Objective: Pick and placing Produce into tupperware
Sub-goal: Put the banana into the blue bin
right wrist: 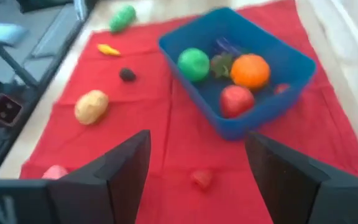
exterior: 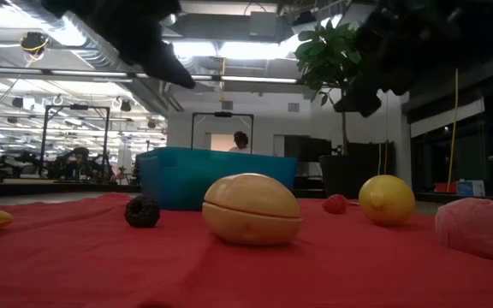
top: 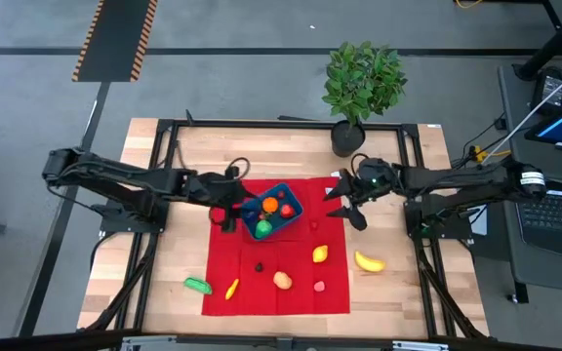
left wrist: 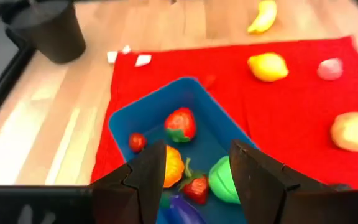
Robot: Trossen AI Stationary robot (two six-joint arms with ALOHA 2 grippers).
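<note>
Several pieces in tub: the blue tub (top: 271, 212) on the red cloth (top: 291, 278) holds an orange (right wrist: 250, 70), green ball (right wrist: 194, 64) and strawberry (left wrist: 179, 124).
Loose produce: lemon (top: 320, 254), potato (top: 282, 280) lie apart on the cloth, banana on the table beside it.
Left gripper (left wrist: 194, 171): empty, half-open, over the tub's edge.
Right gripper (right wrist: 194, 168): wide, empty, above cloth beside tub.
Risk: a low left finger could shove the tub; round fruit may roll from a pinch.

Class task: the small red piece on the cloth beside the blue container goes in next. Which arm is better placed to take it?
Probably the right. The right gripper hovers open close to the small red piece, while the left gripper is across the blue container.
</note>
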